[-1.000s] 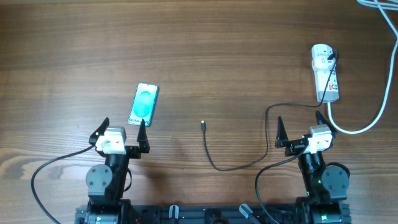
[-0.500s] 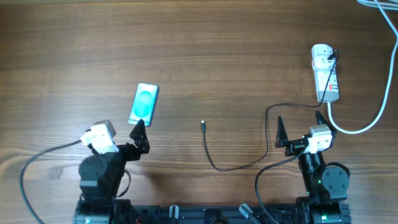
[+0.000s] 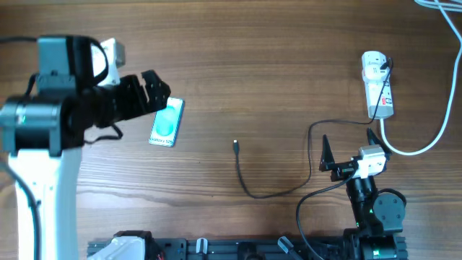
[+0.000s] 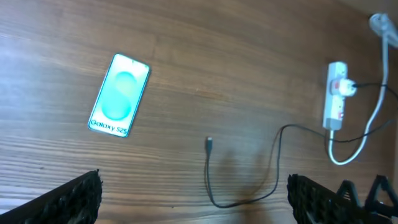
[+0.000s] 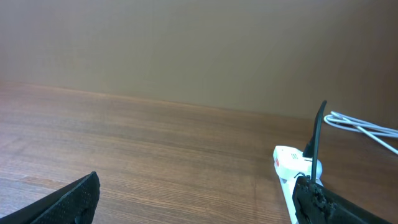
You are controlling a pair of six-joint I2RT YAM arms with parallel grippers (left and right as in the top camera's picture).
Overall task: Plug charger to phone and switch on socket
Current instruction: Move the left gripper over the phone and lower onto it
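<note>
The phone (image 3: 167, 123) with its cyan screen lies flat on the table at the left; it also shows in the left wrist view (image 4: 119, 95). The charger, a thin black cable (image 3: 278, 189), curls across the middle, its connector tip (image 3: 236, 145) lying free; in the left wrist view the tip (image 4: 209, 144) lies right of the phone. The socket (image 3: 377, 83), a white power strip, lies at the far right and shows in the right wrist view (image 5: 297, 165). My left gripper (image 3: 155, 90) is raised above the phone's far end, open and empty. My right gripper (image 3: 348, 149) is open and empty near the socket.
A thick white cord (image 3: 440, 108) loops from the socket toward the right edge and the far right corner. The robots' thicker black cables trail by the arm bases at the front edge. Bare wooden table (image 3: 260, 65) lies between phone and socket.
My left arm has risen from its low pose by the base and swung up and forward over the phone. The right arm, the phone, the cable and the socket have not moved.
</note>
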